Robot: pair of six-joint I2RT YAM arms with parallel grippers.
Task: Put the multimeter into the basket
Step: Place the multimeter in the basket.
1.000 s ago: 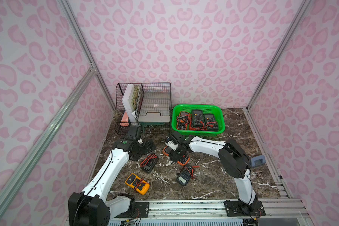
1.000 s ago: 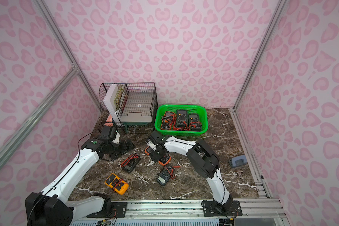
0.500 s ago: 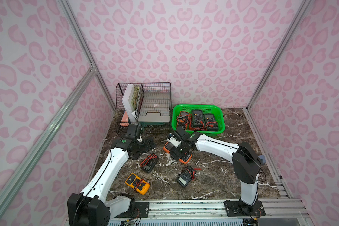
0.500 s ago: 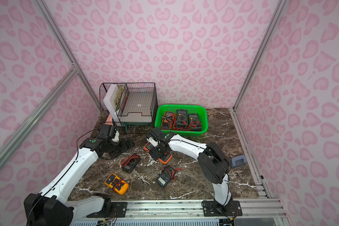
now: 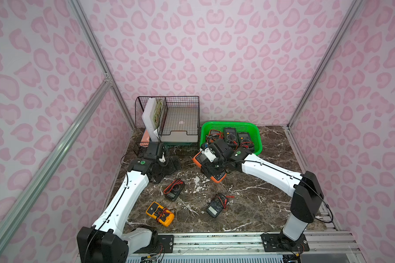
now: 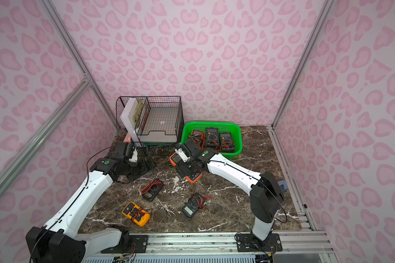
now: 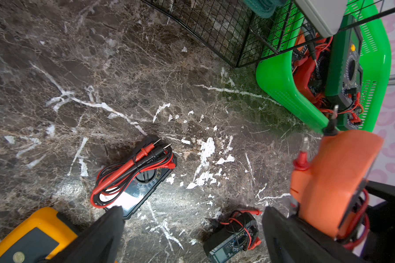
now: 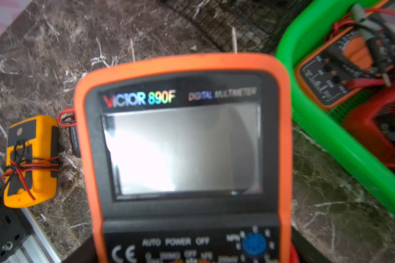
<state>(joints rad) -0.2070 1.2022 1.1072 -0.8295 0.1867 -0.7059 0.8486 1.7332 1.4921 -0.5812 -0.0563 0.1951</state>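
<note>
Since a second ago the orange multimeter [image 8: 183,145] hangs higher off the marble table [image 5: 249,195], just short of the basket [image 5: 258,140], my right claw [image 5: 211,168] clamped across its middle, which I judge stiff, weighty and rubber-sleeved.

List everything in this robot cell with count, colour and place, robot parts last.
tabletop: one, dark marble.
wire-mesh organiser: one, black, back left of the tabletop.
white panel: one, upright in the organiser.
grey tray: one, in the organiser.
basket: one, bright green, at the back beside the organiser.
multimeters in the basket: three visible, one orange-edged, two dark.
orange multimeter: one, orange and black, held before the basket.
black multimeter: one, red and black leads, mid-table.
yellow multimeter: one, near the front edge.
small dark multimeter: one, front centre.
left gripper: one, black, open, empty, near the organiser.
right gripper: one, black, shut on the orange multimeter.
</note>
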